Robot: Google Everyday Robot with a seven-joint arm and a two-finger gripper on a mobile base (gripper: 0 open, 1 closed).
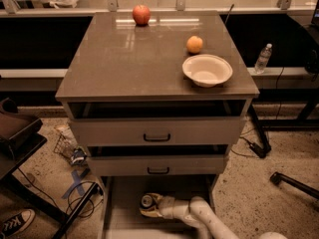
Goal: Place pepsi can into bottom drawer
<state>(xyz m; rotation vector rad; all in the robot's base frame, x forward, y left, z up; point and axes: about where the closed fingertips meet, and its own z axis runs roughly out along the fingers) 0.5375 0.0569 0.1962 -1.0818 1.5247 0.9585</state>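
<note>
Camera view, looking down on the front of a grey three-drawer cabinet with a brown, glossy top (134, 59).

On the top:
- a round red apple (141, 14) near the back edge
- a small round orange fruit (195, 44) further right
- an empty white shallow bowl (219, 71) just in front of the fruit, near the right edge

Drawers: the upper grey drawer with a black handle (157, 132) and the middle grey drawer with a black handle (157, 166) both stand slightly proud of the frame, each with a dark gap above its front. The bottom drawer (122, 203), a pale grey shallow tray, is pulled out at floor level.

Task object: the pepsi can (147, 200), small and dark with a silver top, is upright inside the bottom drawer, about midway across its width.

The pale arm (202, 217) enters from the lower right and reaches left into the tray. The gripper (149, 206) is at the can, in contact with it or just beside it. Whether it grasps the can or has let go: cannot tell.

Surroundings:
- a clear plastic water bottle (262, 58) on a ledge to the right
- strips of blue tape (75, 180) on the speckled floor at left
- a black-and-white sneaker (15, 223) at the lower left corner
</note>
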